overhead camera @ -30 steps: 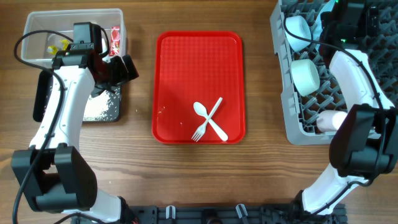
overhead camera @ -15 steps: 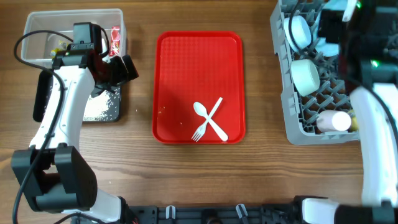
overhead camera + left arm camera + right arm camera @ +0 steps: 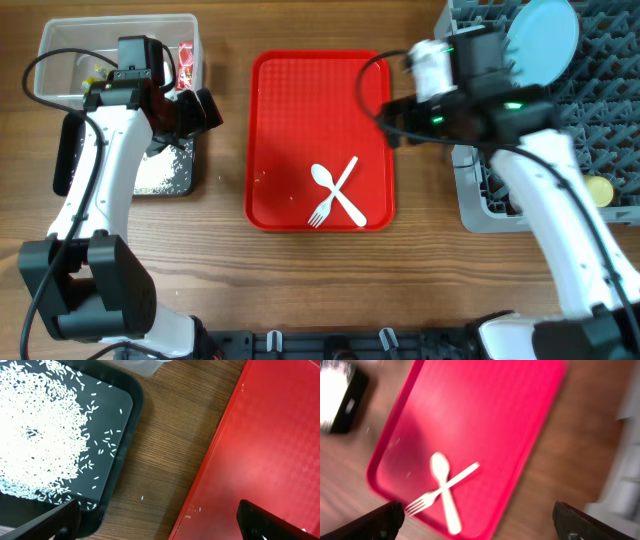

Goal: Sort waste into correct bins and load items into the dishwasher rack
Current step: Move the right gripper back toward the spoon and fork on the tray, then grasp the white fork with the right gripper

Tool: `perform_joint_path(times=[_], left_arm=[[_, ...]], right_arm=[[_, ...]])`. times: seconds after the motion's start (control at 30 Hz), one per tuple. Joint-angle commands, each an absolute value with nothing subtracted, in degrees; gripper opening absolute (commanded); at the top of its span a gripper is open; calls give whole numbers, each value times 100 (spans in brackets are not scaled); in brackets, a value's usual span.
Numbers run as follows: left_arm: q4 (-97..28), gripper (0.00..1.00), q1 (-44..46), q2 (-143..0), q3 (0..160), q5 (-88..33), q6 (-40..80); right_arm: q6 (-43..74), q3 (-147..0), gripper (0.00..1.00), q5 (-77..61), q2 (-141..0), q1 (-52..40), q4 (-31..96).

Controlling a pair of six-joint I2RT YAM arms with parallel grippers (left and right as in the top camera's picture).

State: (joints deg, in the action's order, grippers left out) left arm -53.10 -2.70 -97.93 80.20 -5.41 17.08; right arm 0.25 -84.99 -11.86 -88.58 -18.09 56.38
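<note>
Overhead and wrist views of the wooden table [image 3: 220, 265]. At centre lies a flat rectangular red plastic tray [image 3: 320, 90]. It carries a white plastic spoon [image 3: 325, 180] and a white plastic fork [image 3: 320, 213], crossed over each other near its front right corner.

The left tool [image 3: 159, 507] hangs over the strip of table between the red tray and a shallow black rectangular tray [image 3: 127, 425], with its fingers spread wide apart. A bed of loose white rice-like grains [image 3: 40, 435] covers the floor of the black tray, and a few stray grains lie on the table just beside its rim. Behind the black tray stands a deep clear plastic tub [image 3: 60, 45]. It contains a small yellow-and-dark wrapper [image 3: 92, 72] and a clear wrapper with red print [image 3: 185, 62].

The right tool [image 3: 477, 510] is above the right part of the red tray. Its fingers are likewise wide apart, and the crossed cutlery lies below it. This view is motion-blurred.

At the right edge of the table sits a large grey-blue plastic dishwasher rack [image 3: 470, 205]. A pale blue round plate [image 3: 545, 40] stands on edge among its pegs.
</note>
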Motion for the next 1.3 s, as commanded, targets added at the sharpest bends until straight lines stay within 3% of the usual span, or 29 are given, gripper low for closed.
perform_joint_path(times=[0.0,0.17,0.33,0.4,0.57,1.07,1.27], left_arm=[[-5299,100,-285,-9826,8058,-506,1697],[-5299,100,-285,-9826,8058,-506,1697],[-5299,100,-285,-9826,8058,-506,1697],[-5299,100,-285,-9826,8058,-506,1697],[-5299,100,-285,-9826,8058,-506,1697],[-5299,100,-285,-9826,8058,-506,1697],[-5299,100,-285,-9826,8058,-506,1697]], right_arm=[[475,-8473,100,-1247,-9483,-2320,5706],[666,-8473,98,-1494,-10374,-2829,5701],[1702,-8473,84,-1765,-11010,-2908,5662],[2043,-8473,73,-1767,-11238,-2906,5605],[2274,-8473,60,-1741,-11649,-2906,5319],[2394,-8473,56,-1461,-12151,-2902,5085],[2388,-8473,29,-1332,-12154,-2902,4925]])
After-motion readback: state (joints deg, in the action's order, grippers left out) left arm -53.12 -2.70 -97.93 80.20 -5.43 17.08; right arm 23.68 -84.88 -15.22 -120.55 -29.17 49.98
